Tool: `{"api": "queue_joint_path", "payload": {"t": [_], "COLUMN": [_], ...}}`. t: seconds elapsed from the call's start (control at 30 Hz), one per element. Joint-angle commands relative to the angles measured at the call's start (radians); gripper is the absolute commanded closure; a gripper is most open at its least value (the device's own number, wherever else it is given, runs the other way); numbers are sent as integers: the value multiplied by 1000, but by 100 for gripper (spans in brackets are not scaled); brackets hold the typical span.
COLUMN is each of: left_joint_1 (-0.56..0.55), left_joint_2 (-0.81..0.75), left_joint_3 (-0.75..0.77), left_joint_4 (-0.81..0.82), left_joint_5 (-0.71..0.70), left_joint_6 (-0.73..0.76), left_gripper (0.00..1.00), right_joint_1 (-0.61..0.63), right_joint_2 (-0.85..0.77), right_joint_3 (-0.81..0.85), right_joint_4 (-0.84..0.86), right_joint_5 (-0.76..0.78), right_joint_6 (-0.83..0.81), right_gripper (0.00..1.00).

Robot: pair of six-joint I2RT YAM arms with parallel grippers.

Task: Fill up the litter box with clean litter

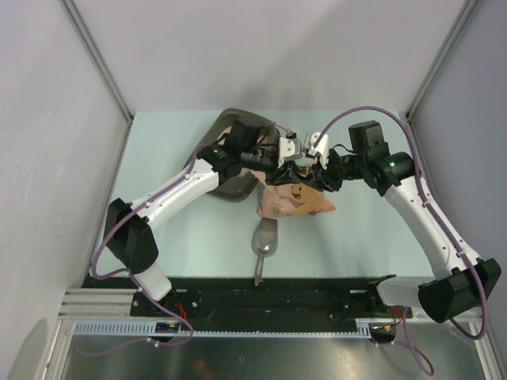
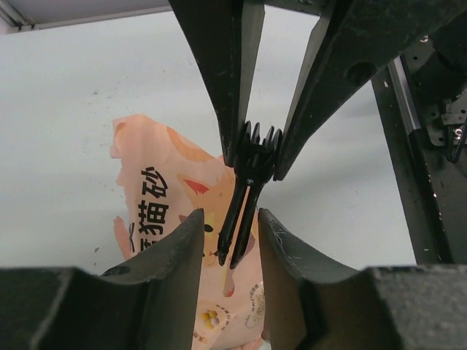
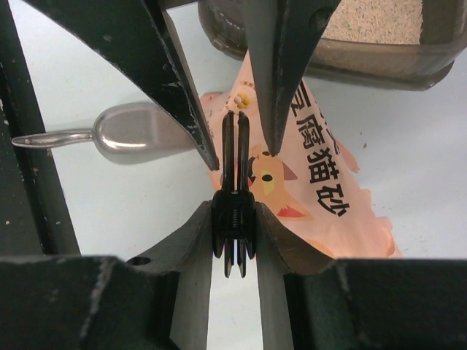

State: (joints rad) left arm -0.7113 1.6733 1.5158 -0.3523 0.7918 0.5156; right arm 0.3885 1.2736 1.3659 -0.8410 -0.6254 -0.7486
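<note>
Pale green bench (image 1: 372, 237) carries everything. Dark grey-brown shallow plastic litter box (image 1: 230, 125) sits at about 10 o'clock from bench centre, partly under the left arm. The right wrist view shows pale beige fine-grained litter (image 3: 372, 22) lying inside it, depth not readable. Salmon-pink cartoon-cat bag (image 1: 295, 203) lies crumpled near bench centre, at 4 o'clock of the box; whether any litter remains in it cannot be told. Grey metal scoop (image 1: 266, 239) rests at 7 o'clock of the bag, handle pointing to 6 o'clock, neither arm on it. Both grippers meet above the bag's 12 o'clock edge. Right gripper (image 3: 233, 219) is clenched on the ridged end of a small black plastic clip (image 2: 252, 149). Left gripper (image 2: 230, 226) straddles the clip's two long prongs without pinching them, with a sliver of gap visible on one side. Judgement: filling looks largely done. The step in hand appears to be a handover of the clip, perhaps for resealing the bag. Left to do: confirm the fill level and deal with the clip.
</note>
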Motion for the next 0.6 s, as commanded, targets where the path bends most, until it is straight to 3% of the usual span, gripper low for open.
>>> {"api": "queue_joint_path", "payload": {"t": [0.0, 0.07, 0.1, 0.2, 0.23, 0.33, 0.4, 0.57], "left_joint_1": [-8, -10, -8, -7, -7, -7, -7, -7], "left_joint_2": [-32, -29, -29, -30, -33, -38, -37, -37], "left_joint_3": [-20, -19, -19, -19, -22, -25, -25, -25], "left_joint_4": [10, 10, 9, 10, 9, 10, 10, 10], "left_joint_5": [32, 38, 35, 30, 29, 27, 27, 27], "left_joint_6": [40, 40, 41, 43, 46, 47, 46, 44], "left_gripper": [64, 81, 100, 100, 100, 100, 100, 100], "right_joint_1": [7, 7, 6, -2, -5, -10, -10, 10], "right_joint_2": [6, 13, 15, 20, 20, 26, 29, 38], "right_joint_3": [50, 50, 50, 50, 50, 50, 50, 50], "right_joint_4": [20, 22, 34, 42, 42, 17, 2, -3], "right_joint_5": [-13, -16, -13, -8, -1, 6, 4, 18], "right_joint_6": [6, 14, 23, 41, 41, 26, 5, -38], "right_gripper": [100, 100, 100, 99, 84, 53, 42, 36]}}
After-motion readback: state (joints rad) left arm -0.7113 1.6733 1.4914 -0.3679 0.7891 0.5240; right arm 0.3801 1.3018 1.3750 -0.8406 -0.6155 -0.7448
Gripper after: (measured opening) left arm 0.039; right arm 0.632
